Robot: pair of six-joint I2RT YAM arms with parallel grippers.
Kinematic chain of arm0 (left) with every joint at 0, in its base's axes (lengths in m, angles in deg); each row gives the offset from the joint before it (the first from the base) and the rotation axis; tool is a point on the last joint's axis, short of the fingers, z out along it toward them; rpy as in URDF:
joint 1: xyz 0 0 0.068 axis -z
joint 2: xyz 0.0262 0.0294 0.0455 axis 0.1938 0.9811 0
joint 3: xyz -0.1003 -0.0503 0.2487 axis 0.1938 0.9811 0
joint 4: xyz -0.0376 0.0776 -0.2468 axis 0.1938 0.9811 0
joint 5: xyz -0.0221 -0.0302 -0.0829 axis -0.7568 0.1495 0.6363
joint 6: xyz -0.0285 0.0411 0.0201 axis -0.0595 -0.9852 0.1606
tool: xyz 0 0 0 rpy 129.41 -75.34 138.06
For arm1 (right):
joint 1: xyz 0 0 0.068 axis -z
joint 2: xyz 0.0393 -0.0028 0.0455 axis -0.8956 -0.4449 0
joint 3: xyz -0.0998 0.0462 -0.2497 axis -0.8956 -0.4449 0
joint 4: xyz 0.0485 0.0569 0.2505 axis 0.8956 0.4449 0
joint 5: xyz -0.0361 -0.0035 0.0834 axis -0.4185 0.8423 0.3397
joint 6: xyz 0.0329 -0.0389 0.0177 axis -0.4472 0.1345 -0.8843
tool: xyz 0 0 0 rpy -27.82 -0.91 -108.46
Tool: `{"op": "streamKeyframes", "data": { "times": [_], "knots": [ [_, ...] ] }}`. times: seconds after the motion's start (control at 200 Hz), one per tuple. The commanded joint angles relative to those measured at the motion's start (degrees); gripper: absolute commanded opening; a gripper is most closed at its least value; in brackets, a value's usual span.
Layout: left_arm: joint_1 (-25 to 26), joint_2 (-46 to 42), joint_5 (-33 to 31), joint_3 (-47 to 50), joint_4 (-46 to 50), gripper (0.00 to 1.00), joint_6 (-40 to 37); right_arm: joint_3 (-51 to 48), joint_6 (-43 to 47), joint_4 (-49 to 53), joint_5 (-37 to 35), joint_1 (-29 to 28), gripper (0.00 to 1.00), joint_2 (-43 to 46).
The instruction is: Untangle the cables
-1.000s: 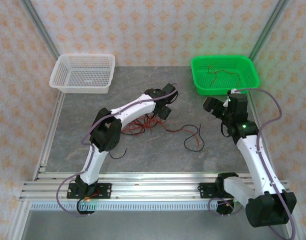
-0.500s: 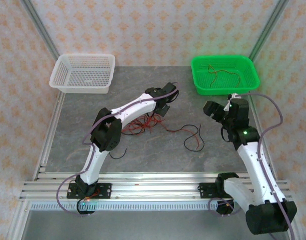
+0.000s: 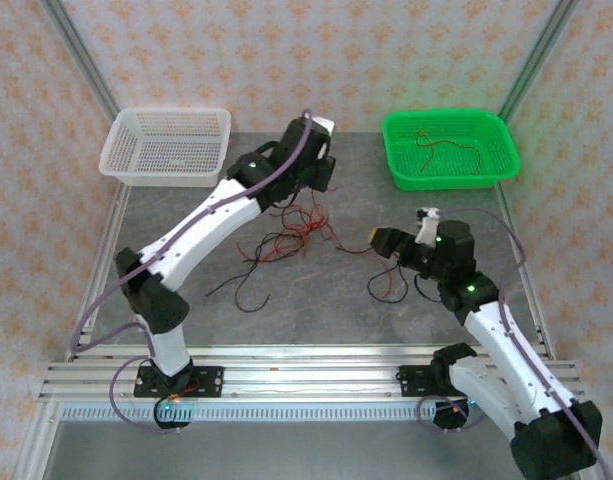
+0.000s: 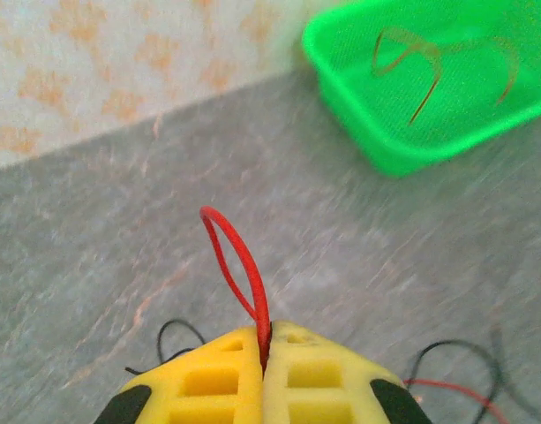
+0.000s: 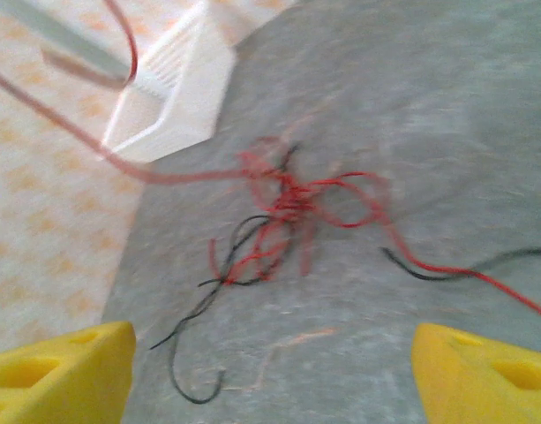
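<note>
- Two baskets are set at the far side of the worktop (image 3: 316,310): a white basket (image 3: 166,175) on the left and a green basket (image 3: 398,170) on the right.
- A red cable (image 4: 239,261) is pinched between the pressed-together fingers of the left gripper (image 4: 264,340), and its loop is arched up past the fingertips.
- The tangle of cables (image 3: 286,235), red and black, is trailed from there toward the near left.
- The right gripper (image 5: 270,371) is spread wide, with nothing held.

We see bright, even overhead light on the grey tabletop (image 3: 326,300), with faint, soft shadows. Both wrist views are smeared by motion blur: the cables (image 5: 288,199) look soft, and the green basket (image 4: 376,141) glows oversaturated and unfocused.
</note>
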Motion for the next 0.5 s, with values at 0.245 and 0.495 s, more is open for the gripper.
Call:
{"op": "streamKeyframes", "data": {
  "times": [0.245, 0.495],
  "knots": [
    [0.2, -7.0, 3.1, 4.8, -7.3, 0.00, 6.2, 8.6, 0.6, -24.5, -14.4, -15.3, 0.64, -22.9],
    [0.2, -11.6, 2.8, 0.8, -6.4, 0.00, 6.0, 12.7, -1.0, -30.2, -18.1, -17.2, 0.61, -36.0]
  ]
}}
